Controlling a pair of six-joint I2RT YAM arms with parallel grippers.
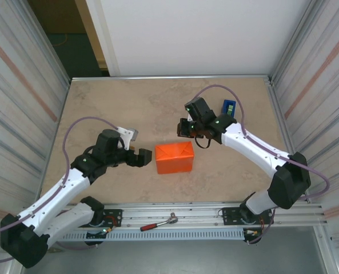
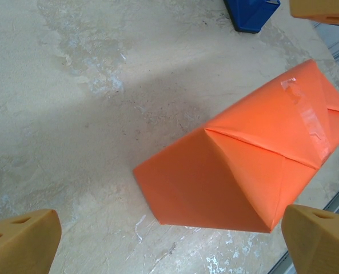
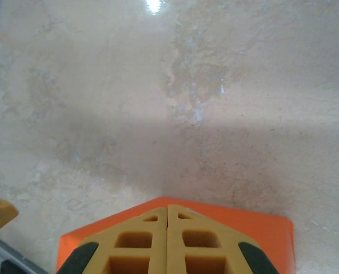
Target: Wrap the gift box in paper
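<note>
The gift box [image 1: 174,157] lies mid-table, covered all over by the orange paper [image 2: 255,142], with clear tape [image 2: 312,123] along the top seam. The end facing the left wrist camera is a plain flat side that goes down to the table. My left gripper [image 1: 146,157] is open just left of the box; its fingers [image 2: 20,242] stand wide on either side of that end without touching it. My right gripper [image 3: 167,208] is shut and empty, hovering over the box's far edge [image 3: 260,228].
A blue tape dispenser [image 1: 228,107] stands at the back right, behind the right arm. A red-handled tool [image 1: 158,222] lies on the metal rail [image 1: 203,214] at the near edge. Striped curtains close both sides.
</note>
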